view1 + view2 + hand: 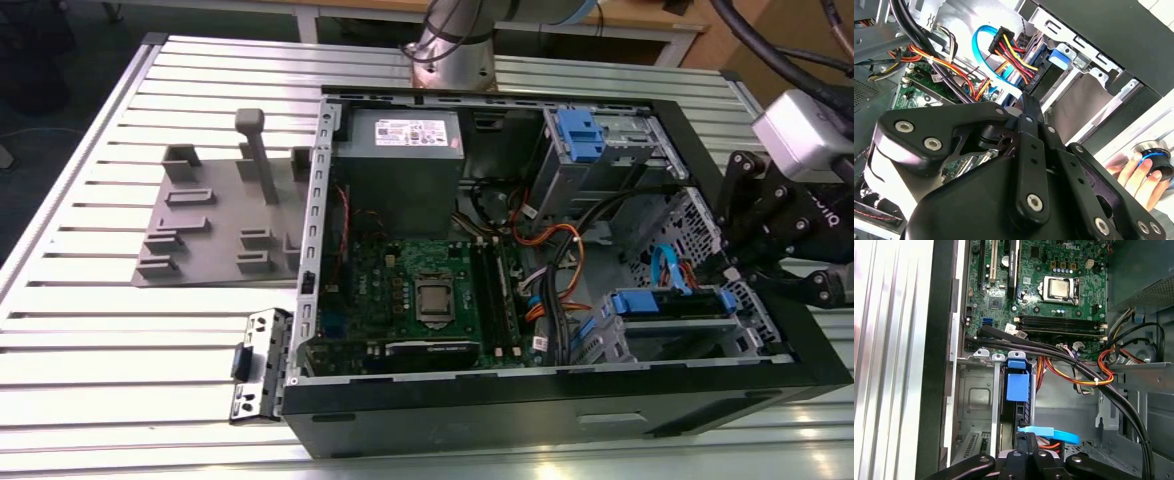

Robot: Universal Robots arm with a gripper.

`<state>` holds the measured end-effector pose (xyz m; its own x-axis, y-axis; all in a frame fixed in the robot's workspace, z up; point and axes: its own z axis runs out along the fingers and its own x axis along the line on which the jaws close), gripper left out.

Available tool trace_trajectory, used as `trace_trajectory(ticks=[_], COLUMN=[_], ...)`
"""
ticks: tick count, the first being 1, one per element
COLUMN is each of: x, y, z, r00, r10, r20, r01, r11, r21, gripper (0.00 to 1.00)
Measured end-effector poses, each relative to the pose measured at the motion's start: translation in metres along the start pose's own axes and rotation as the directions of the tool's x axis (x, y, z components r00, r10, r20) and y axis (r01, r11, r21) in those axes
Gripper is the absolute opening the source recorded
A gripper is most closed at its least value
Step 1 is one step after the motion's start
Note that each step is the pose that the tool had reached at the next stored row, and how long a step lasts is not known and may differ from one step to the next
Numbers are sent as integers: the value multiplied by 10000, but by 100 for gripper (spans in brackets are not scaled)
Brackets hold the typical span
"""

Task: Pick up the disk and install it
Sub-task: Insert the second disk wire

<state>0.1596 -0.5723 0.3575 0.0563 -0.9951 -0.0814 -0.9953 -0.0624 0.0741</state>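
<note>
claw: the gripper (1026,102) is down at the lower drive bay. The black fingers look pressed together into one thin blade, and I can't see anything pinched between them.

where the disk is: the disk (1018,386) sits edge-on in that bay's metal cage, just past the fingertips. Its blue carrier front faces the claw, and it looks seated or nearly so. I can't tell if they're actually touching.

how it'll handle: my guess is a dense, rigid little slab, heavier than it looks. The metal faces would be smooth and a bit slippery, and it won't like knocks or twisting.

where to grab: I'd go for the blue plastic frame edges or the front tab, not the flat label side or the connector end.

cables: a glossy blue ribbon cable (985,40) and a bundle of red, yellow and black wires (1016,57) hang floppy right by the bay.

board: the green motherboard (427,290) is flat and full of fiddly bits, with a square silver chip in the middle.

case: the black tower case (534,410) lies open on its side, with perforated grey sheet metal inside.

table: ribbed aluminium slats (80,330), shiny and hard.

also: a person's hand (1134,175) is resting by a round black knob off to the side.
</note>
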Motion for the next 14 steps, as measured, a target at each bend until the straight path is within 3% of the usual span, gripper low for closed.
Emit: trace_trajectory(ticks=[3,14], x=[2,2], y=[-32,-35], z=[-3,-16], r00=[10000,10000], r10=[4,5], r20=[16,20], r01=[-4,-5], r11=[10000,10000], r21=[-53,-57], gripper=[10,10])
